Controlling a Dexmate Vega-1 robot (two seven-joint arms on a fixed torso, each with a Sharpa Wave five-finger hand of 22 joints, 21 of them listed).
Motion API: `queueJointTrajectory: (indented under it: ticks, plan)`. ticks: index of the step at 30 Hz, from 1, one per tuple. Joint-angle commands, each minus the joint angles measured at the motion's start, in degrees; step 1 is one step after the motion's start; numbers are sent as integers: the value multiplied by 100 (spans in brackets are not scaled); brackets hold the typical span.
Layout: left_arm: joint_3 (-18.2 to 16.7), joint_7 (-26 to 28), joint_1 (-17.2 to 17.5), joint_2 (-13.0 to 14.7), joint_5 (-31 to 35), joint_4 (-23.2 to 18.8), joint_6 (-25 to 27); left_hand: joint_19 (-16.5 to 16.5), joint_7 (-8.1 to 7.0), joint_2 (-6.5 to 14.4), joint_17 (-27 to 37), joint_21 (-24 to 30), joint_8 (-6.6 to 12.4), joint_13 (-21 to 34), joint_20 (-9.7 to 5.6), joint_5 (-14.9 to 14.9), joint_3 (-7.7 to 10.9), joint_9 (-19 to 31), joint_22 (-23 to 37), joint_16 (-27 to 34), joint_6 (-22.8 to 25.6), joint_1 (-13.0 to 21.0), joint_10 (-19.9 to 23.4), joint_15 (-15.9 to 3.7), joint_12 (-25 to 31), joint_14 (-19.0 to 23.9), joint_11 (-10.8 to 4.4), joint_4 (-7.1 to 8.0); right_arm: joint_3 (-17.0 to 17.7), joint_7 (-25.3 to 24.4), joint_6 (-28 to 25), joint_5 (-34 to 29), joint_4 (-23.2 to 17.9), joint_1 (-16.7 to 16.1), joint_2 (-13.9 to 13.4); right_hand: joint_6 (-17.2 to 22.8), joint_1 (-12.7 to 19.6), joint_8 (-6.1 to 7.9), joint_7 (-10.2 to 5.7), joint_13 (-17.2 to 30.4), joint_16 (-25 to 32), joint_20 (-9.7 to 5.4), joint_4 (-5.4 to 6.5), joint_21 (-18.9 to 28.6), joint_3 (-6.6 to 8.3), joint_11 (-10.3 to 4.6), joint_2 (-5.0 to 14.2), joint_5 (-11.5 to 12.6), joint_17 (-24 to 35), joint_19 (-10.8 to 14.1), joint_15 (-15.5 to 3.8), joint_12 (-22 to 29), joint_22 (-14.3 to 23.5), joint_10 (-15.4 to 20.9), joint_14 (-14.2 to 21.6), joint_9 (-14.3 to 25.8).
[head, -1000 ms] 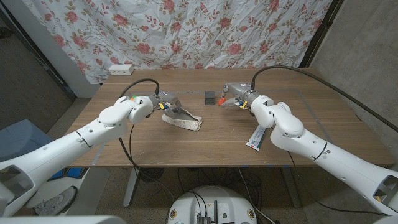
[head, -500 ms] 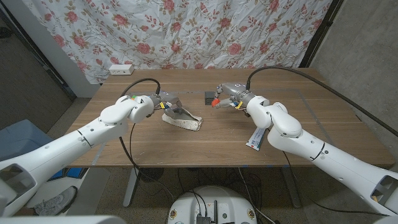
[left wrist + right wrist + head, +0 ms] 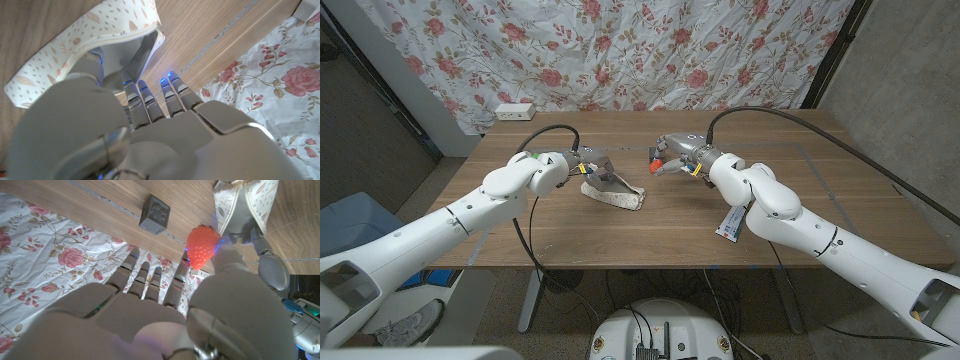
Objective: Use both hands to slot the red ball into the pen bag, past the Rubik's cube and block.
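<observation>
left robot hand [image 3: 582, 166] and right robot hand [image 3: 672, 160] both grip, only the right raised.

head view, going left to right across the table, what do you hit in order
white power strip → left robot hand → pen bag → red strawberry-like ball pinched in the right robot hand → white packet

Head view: fixed high on the robot, looking down and forward over both arms across the table [image 3: 570, 225] to a flowered curtain [image 3: 620, 50], taking in the whole tabletop. Left wrist view: very close behind the left hand [image 3: 150, 135], facing the open pen bag [image 3: 75, 45] and curtain beyond. Right wrist view: close behind the right hand [image 3: 150, 315], sharing the bag and left hand with both others.
</observation>
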Motion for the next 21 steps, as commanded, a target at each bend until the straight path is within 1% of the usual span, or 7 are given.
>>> queueJointTrajectory:
  ticks: [1, 13, 21]
  plan:
    - [-7, -73, -3, 38, 8, -34, -12, -8, -12, 2, 28, -23, 26, 20, -3, 20, -18, 10, 18, 24, -16, -49, -28, -700, 21, -11, 5, 9, -114, 2, 340, 29, 203, 169, 150, 169, 81, 35, -141, 25, -25, 41, -21, 3, -11, 1, -5, 25, 25, 14, 29, -12, 27, 31, 27, 25]
    - [6, -38, -55, 20, -3, 63, -125, -12, -47, 26, 27, -20, 37, 20, -1, 23, -29, 8, 18, 28, -26, -58, -29, -701, 27, -13, -3, 4, -236, -98, 455, -58, 434, 285, 376, 174, 93, 37, -141, 25, -19, 39, -22, 7, -11, 6, 1, 28, 26, 18, 22, -6, 28, 54, 47, 24]
    - [-29, -37, -5, 56, -34, 37, -91, -11, -70, 34, 26, -17, 41, 20, -5, 25, -37, 7, 18, 32, -34, -62, -31, -707, 29, -7, -2, 0, -309, -150, 545, -51, 561, 377, 525, 182, 100, 40, -140, 25, -19, 37, -22, 8, -12, 0, 3, 29, 27, 17, 25, -3, 28, 66, 53, 23]
